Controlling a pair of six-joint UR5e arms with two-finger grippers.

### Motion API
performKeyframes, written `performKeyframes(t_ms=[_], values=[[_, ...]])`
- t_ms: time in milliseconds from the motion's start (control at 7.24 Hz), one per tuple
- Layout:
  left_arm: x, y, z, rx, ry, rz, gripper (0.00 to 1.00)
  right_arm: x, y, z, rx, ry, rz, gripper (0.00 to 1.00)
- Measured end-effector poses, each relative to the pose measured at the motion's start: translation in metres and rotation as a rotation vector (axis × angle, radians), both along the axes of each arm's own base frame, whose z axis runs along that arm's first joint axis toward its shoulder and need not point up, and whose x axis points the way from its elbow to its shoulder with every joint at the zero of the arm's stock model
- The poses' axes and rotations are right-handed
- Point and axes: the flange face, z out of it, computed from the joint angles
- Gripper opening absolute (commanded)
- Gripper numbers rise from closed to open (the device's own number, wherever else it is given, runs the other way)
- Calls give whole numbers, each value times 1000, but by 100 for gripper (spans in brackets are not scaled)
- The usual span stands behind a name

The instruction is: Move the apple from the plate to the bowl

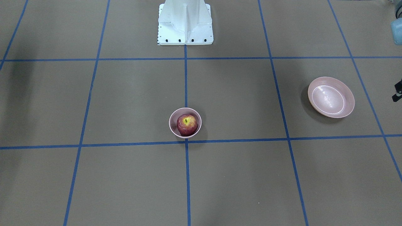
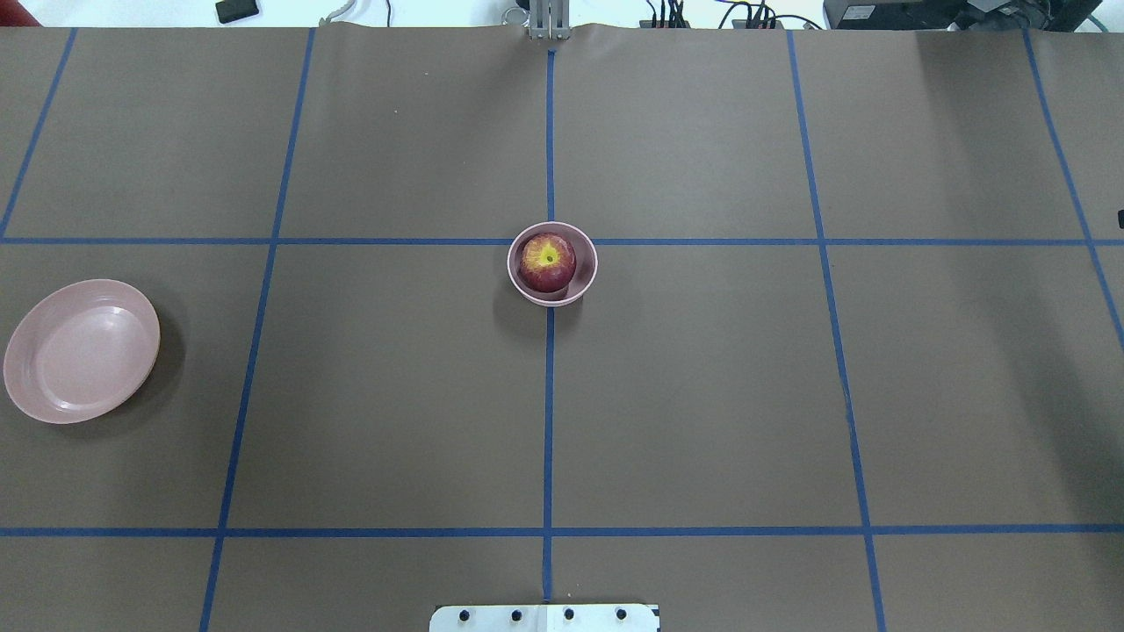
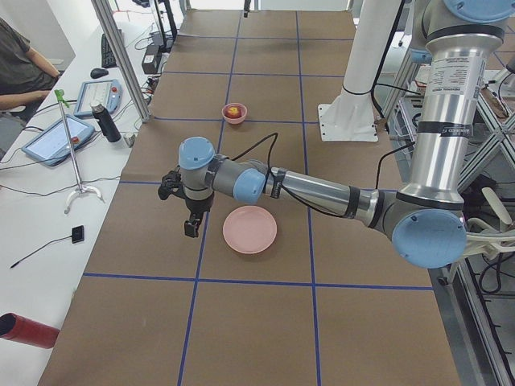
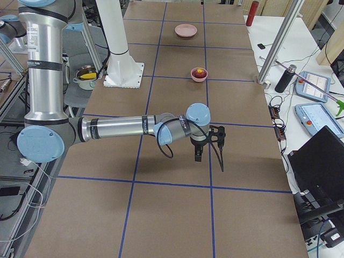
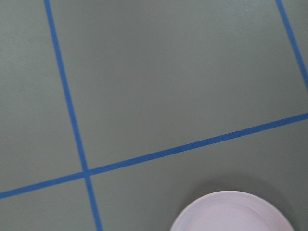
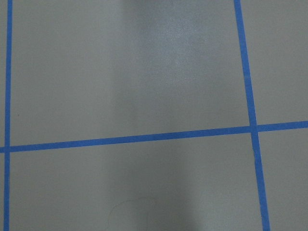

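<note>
The apple (image 1: pixel 187 124) sits in the bowl (image 1: pixel 172 124) at mid-counter (image 1: pixel 238 94). The plate (image 1: pixel 331 97) lies empty, well apart. The move looks done, with nothing left to carry. The left jaws hang beside the plate and the right jaws over the counter. Both pairs are open. Lettering on the arms is too small to read.

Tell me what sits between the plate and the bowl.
Between the plate and the bowl only bare brown table crossed by a blue tape line, as the overhead view shows.
</note>
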Motion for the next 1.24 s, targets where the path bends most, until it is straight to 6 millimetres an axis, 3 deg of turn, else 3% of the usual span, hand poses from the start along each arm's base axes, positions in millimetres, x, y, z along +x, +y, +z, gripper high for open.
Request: performKeyframes(t_ms=[414, 829, 1243], values=[[-5, 18, 1, -32, -17, -35, 98, 0, 1, 2, 20, 8, -18, 100], [-3, 15, 20, -66, -29, -29, 98, -3, -7, -6, 31, 7, -24, 100], [-2, 13, 26, -91, -22, -31, 98, -10, -17, -13, 10, 25, -70, 100]])
